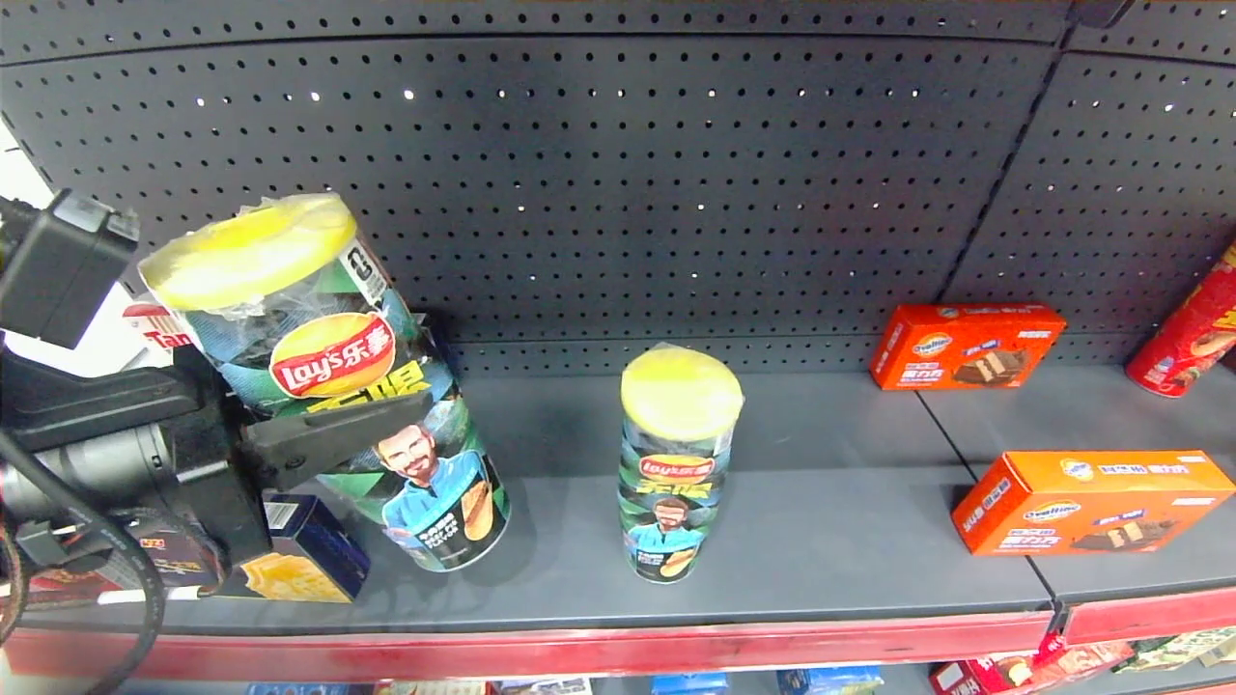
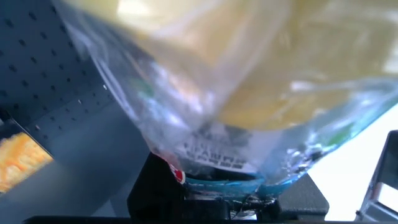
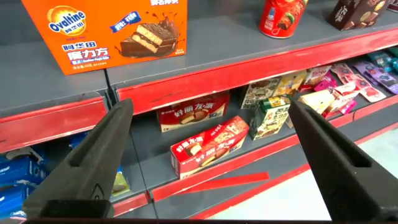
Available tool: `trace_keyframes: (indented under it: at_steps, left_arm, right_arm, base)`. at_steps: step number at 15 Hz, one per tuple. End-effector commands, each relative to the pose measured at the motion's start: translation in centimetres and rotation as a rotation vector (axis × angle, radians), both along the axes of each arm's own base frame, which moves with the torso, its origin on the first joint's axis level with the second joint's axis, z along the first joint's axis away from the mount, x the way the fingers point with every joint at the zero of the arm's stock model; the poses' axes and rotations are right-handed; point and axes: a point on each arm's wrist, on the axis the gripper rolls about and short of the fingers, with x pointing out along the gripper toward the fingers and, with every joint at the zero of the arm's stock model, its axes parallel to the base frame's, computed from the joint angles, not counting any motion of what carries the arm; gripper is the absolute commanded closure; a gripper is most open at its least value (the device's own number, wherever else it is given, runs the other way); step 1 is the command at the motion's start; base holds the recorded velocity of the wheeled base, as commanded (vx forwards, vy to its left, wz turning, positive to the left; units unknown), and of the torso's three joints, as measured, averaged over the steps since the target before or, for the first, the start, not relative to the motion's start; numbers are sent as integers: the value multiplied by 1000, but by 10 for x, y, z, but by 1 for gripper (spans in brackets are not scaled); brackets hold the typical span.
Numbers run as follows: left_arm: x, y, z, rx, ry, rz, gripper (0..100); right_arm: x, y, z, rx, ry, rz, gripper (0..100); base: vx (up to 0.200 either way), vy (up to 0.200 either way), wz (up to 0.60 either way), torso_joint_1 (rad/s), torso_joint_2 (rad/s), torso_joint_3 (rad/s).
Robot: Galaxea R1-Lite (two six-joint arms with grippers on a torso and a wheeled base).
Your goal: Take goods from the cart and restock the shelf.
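— Where's the chip can now?
— The tilted can (image 1: 338,376) is in the left claw (image 1: 348,425), which is clenched across its middle. It hangs over the shelf (image 1: 821,521), well to the left of the upright can (image 1: 676,463), with its yellow lid leaning away from that can.
— Is its base down on the shelf?
— I can't tell.
— And the other side?
— The right claw (image 3: 211,109) is spread wide with nothing in it. An orange box (image 1: 1091,502) lies flat, well to the right of the upright can.
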Motion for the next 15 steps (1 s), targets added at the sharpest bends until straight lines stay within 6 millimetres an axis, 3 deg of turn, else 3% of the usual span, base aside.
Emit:
trace_keyframes:
  at_steps: [1,5,7,10,15]
  left_arm:
    - [0,0,-4,4,13,0,100]
    - [1,-1,-9,41,-2,-8,100]
    - [2,-10,-8,36,7,-59,100]
    - [15,-15,1,30,-8,-64,100]
    - [42,-23,-11,33,-3,-52,100]
  right_arm:
    - [0,0,0,1,4,0,0]
    - [0,0,0,1,4,0,0]
    - [0,0,0,2,3,0,0]
    - [0,0,0,1,4,0,0]
    - [0,0,0,1,4,0,0]
  base:
    - [0,0,0,0,0,0]
    - [0,0,0,0,0,0]
    - [0,0,0,0,0,0]
    - [0,0,0,0,0,0]
    - [0,0,0,0,0,0]
